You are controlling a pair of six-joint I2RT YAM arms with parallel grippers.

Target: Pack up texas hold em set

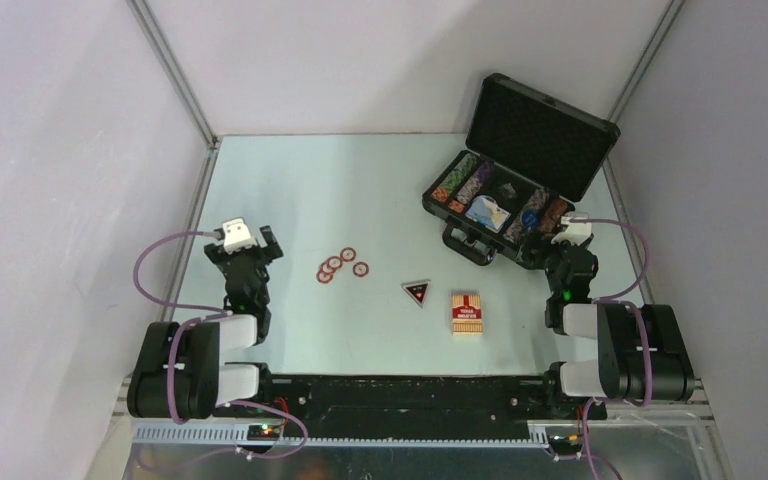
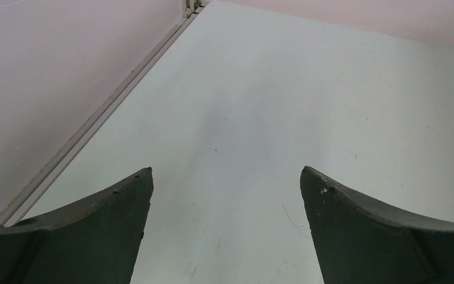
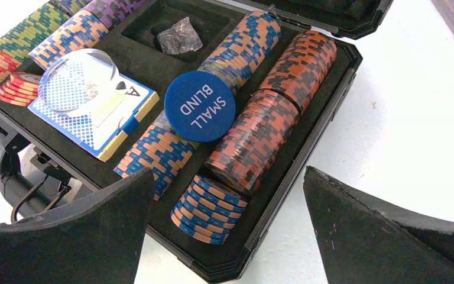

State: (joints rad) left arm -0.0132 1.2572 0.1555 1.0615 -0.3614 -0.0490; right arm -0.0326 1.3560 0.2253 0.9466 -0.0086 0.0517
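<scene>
The black case of the texas hold em set stands open at the back right, its foam-lined lid upright. Multicoloured chip rows fill it, with a blue "SMALL BLIND" disc and a blue card deck on top. On the table lie several red-white round chips, a black triangular marker and a red-white card box. My right gripper hangs open over the case's near right corner. My left gripper is open above bare table at the left, away from the chips.
Enclosure walls close in the table on the left, back and right. A metal rail runs along the left wall's base. The case's handle points toward the middle of the table.
</scene>
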